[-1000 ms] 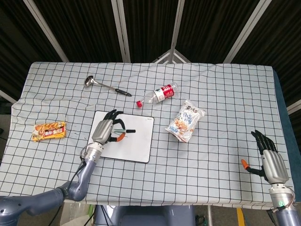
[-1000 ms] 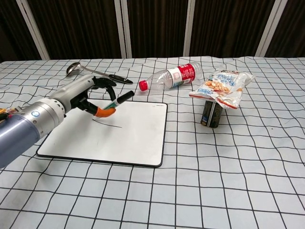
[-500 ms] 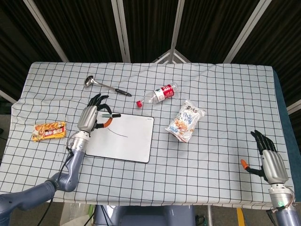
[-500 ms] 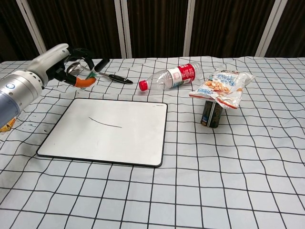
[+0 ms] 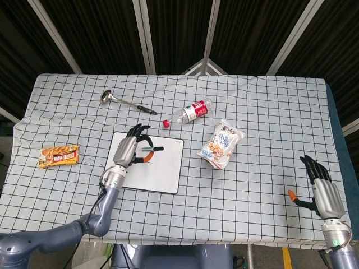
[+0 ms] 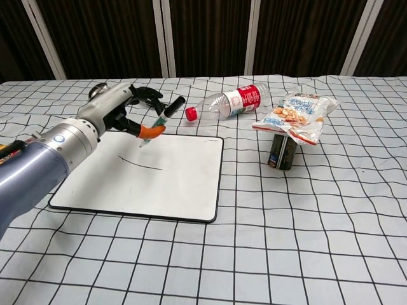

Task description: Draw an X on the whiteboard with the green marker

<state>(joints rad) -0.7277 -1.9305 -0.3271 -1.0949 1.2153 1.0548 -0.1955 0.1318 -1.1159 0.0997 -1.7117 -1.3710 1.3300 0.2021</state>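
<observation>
The whiteboard [image 5: 162,171] [image 6: 165,190] lies flat on the checked cloth, left of centre. One dark curved stroke [image 6: 143,165] crosses its upper half. My left hand [image 5: 130,150] [image 6: 121,113] hovers over the board's far edge and pinches the green marker [image 5: 153,149] [image 6: 164,114] between its thumb and a finger. The marker is tilted, with its black cap up and to the right. Its tip points down near the board's top edge, above the stroke. My right hand [image 5: 323,189] rests at the table's near right corner with fingers apart, holding nothing; only the head view shows it.
A ladle [image 5: 126,102] lies behind the board. A plastic bottle [image 5: 188,112] [image 6: 232,101] lies on its side at the board's far right corner. Further right a snack bag [image 5: 221,143] [image 6: 296,111] rests on a dark can [image 6: 282,151]. A snack packet [image 5: 59,155] lies far left.
After the stroke, my left hand lifted the marker away to the back left. It has now swung back over the board's top edge, still holding the marker. The right hand stayed put.
</observation>
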